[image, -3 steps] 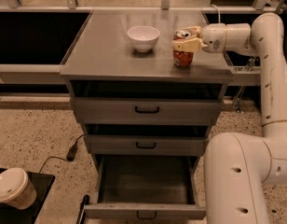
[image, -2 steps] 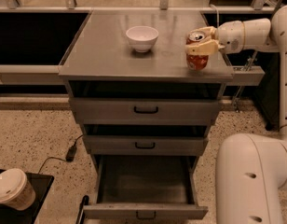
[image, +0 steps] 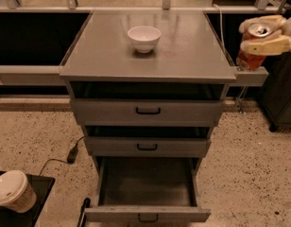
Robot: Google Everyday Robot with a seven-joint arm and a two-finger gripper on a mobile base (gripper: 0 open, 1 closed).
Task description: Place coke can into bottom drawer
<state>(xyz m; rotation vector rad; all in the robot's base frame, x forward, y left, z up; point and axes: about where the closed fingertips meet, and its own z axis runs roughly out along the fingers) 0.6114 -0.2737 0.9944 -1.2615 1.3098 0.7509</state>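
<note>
- My fingers (image: 269, 45) pinch the coke can (image: 251, 58) from its right side, one across the rim and one across the body.
- The can's long axis stands nearly upright, silver top up (perhaps tipped a little).
- My gripper (image: 248, 37) hangs at the far right of the scene, just past the tabletop (image: 192, 56) edge, above a side ledge.
- The bottom drawer (image: 146, 214) is pulled open, low and to the left of the can, nearer than the tabletop.
- I judge the coming move as down, left and nearward, clear of the two shallower drawers.
- My arm reaches in from the right, roughly level.
</note>
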